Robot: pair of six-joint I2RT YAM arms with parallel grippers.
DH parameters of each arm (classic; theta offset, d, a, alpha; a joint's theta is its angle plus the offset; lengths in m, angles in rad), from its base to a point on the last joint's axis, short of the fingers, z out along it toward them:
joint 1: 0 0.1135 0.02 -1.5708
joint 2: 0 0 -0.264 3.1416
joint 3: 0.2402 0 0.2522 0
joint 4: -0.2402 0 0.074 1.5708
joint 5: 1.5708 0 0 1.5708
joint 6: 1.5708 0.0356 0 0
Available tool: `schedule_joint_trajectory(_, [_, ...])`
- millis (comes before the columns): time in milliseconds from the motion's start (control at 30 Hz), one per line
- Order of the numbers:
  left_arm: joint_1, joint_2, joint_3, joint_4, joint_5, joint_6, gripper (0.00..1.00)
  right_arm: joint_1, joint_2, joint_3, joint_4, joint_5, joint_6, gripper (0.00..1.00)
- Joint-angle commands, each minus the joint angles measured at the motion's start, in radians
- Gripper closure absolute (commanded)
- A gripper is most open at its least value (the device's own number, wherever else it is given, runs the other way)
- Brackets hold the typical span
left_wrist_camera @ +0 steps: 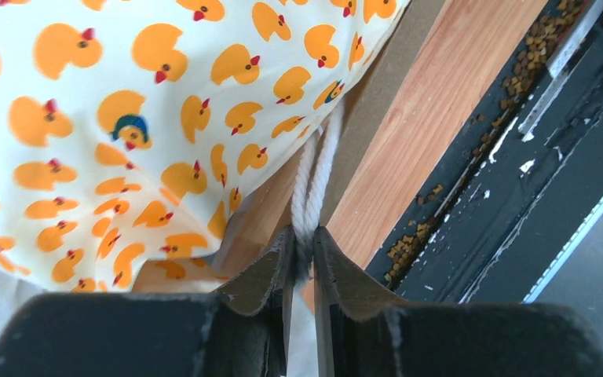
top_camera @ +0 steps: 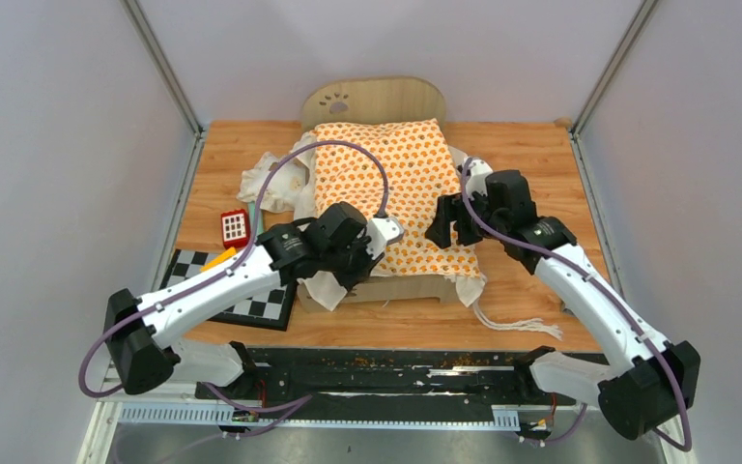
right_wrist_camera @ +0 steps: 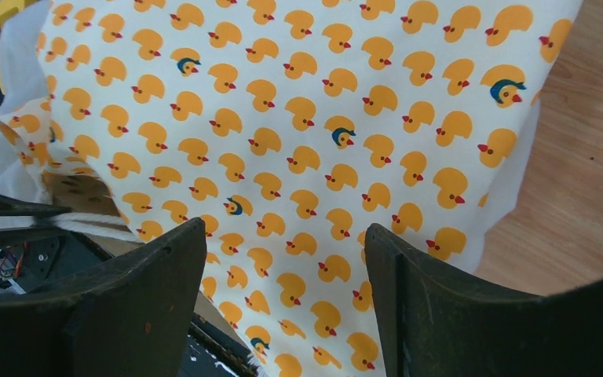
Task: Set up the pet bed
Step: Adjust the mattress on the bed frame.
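The pet bed stands at the middle of the table, its paw-print head board [top_camera: 375, 100] at the back and its foot board [top_camera: 415, 288] at the front. The orange duck-print cushion [top_camera: 386, 184] lies on it and hides the base. My left gripper [top_camera: 356, 273] is at the bed's front edge, just left of its middle, shut on a white tie cord [left_wrist_camera: 314, 184] of the cushion [left_wrist_camera: 126, 118]; the cord runs between its fingers [left_wrist_camera: 302, 245]. My right gripper [top_camera: 451, 232] is open and empty just above the cushion's right part [right_wrist_camera: 298, 118], its gap [right_wrist_camera: 286, 236] over the fabric.
A small white pillow [top_camera: 275, 179] lies left of the bed. A red block [top_camera: 235, 227], a yellow piece [top_camera: 217, 259] and a checkerboard [top_camera: 242, 295] sit front left. Another tie cord [top_camera: 517, 324] trails on the table front right. Crumbs lie on the black base rail [left_wrist_camera: 518, 157].
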Motion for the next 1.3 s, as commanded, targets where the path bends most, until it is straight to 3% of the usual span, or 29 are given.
schedule_joint_trajectory(0, [-0.005, -0.111, 0.028, 0.011, 0.003, -0.016, 1.0, -0.001, 0.05, -0.016, 0.071, -0.009, 0.026, 0.27])
schedule_joint_trajectory(300, [-0.005, -0.201, 0.019, -0.006, 0.017, -0.013, 1.0, -0.001, 0.125, -0.028, 0.089, 0.036, 0.032, 0.3])
schedule_joint_trajectory(633, [-0.005, -0.266, -0.03, -0.112, 0.323, 0.132, 1.0, -0.002, 0.166, -0.028, 0.1, 0.044, 0.038, 0.32])
schedule_joint_trajectory(767, [-0.005, -0.336, -0.054, -0.119, 0.358, 0.177, 1.0, -0.002, 0.175, -0.027, 0.094, 0.051, 0.033, 0.32])
schedule_joint_trajectory(1033, [-0.004, -0.604, -0.133, -0.157, 0.268, 0.395, 1.0, -0.001, 0.189, -0.02, 0.086, 0.066, 0.026, 0.32])
schedule_joint_trajectory(1267, [-0.005, -0.783, -0.176, -0.145, 0.047, 0.468, 1.0, -0.002, 0.205, -0.01, 0.08, 0.069, 0.03, 0.33])
